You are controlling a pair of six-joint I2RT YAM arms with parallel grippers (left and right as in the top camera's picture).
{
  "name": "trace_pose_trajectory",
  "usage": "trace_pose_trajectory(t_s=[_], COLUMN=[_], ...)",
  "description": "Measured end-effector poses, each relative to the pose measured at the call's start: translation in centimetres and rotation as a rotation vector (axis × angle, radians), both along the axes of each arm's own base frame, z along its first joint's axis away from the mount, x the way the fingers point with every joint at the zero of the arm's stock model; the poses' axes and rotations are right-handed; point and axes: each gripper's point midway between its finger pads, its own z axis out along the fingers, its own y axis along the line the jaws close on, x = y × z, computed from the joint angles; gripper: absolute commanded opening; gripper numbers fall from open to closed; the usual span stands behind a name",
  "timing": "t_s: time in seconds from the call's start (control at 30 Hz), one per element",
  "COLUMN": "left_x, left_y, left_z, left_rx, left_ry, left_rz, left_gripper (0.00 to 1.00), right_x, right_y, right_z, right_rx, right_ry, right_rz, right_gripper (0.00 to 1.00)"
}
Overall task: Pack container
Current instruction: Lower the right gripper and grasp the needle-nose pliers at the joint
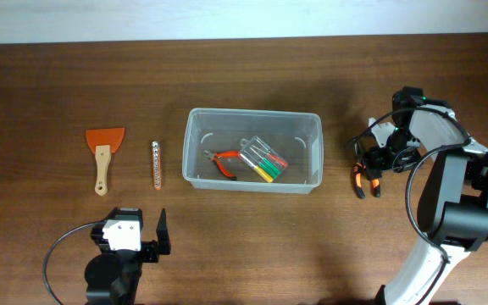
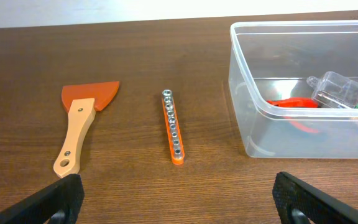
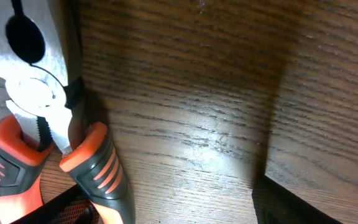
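The clear plastic container stands mid-table and also shows in the left wrist view. It holds small orange-handled pliers and a clear case of coloured screwdrivers. Larger pliers with orange and black handles lie on the table to its right. My right gripper is open and low over them. In the right wrist view the pliers sit at the left side of the open jaws, one handle next to the left finger. My left gripper is open and empty near the front edge.
An orange scraper with a wooden handle and an orange bit-holder strip lie left of the container. The table's back edge runs along the top of the overhead view.
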Motion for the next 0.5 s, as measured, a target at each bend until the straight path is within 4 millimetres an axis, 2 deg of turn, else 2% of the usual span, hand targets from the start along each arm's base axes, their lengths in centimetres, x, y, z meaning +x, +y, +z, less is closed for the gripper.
trace_pose_trajectory(t_s=[0.2,0.5], left_x=[0.0,0.0], left_y=[0.0,0.0], left_z=[0.0,-0.02], left_rx=[0.0,0.0], left_ry=[0.0,0.0], left_rz=[0.0,0.0], left_gripper=[0.99,0.99], right_x=[0.0,0.05], right_y=[0.01,0.3], right_z=[0.0,0.0], right_rx=[0.0,-0.001], right_ry=[0.0,0.0], right_rz=[-0.004,-0.013], right_gripper=[0.71,0.72])
